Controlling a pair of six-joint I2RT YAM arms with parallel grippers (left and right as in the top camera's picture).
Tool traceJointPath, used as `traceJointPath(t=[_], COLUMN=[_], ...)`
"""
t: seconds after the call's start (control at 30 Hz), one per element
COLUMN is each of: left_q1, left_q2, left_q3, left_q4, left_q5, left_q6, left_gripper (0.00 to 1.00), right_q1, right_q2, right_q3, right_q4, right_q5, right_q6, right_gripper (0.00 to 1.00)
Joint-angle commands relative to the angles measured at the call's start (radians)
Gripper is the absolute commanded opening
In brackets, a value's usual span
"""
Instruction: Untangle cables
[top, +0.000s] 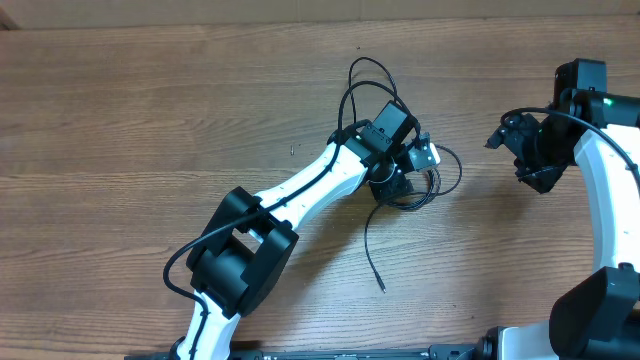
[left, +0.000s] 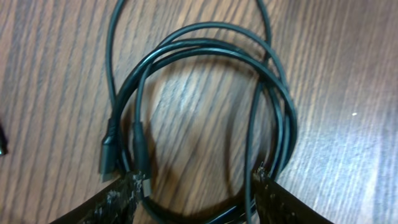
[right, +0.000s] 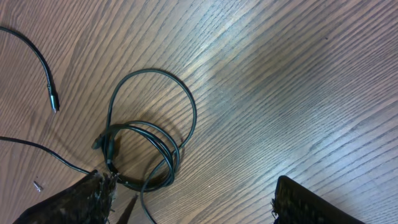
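Observation:
The cables (top: 432, 182) are thin black cords tangled at the table's middle. One loop reaches back (top: 370, 82) and one loose tail runs forward to a plug end (top: 381, 289). My left gripper (top: 400, 172) is right over the tangle. In the left wrist view the coil (left: 205, 53) lies on the wood with two plug ends (left: 109, 151) side by side. The left jaws (left: 199, 183) are open and straddle the coil's near part. My right gripper (top: 512, 142) is open and empty to the right of the tangle. In its view (right: 193, 186) the coil (right: 155, 134) lies by the left finger.
The wooden table (top: 150, 120) bears the cables. A loose cable end (right: 53, 102) and a small screw-like speck (right: 37, 185) lie at the left of the right wrist view. The left arm's white link (top: 310, 190) stretches diagonally from the front left.

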Motion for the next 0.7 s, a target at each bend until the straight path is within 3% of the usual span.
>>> traceJointPath(t=[0.0, 0.67], left_q1=[-0.006, -0.031], left_q2=[0.023, 0.087], left_q3=[-0.002, -0.005], left_q4=[0.005, 0.043], left_q5=[0.053, 0.042], left_q6=[0.021, 0.021], left_gripper=[0.60, 0.48], right_q1=[-0.003, -0.003], right_q2=[-0.018, -0.018], right_q3=[0.013, 0.013], right_q4=[0.002, 0.002], right_q5=[0.010, 0.010], right_q6=[-0.007, -0.007], right_gripper=[0.81, 0.81])
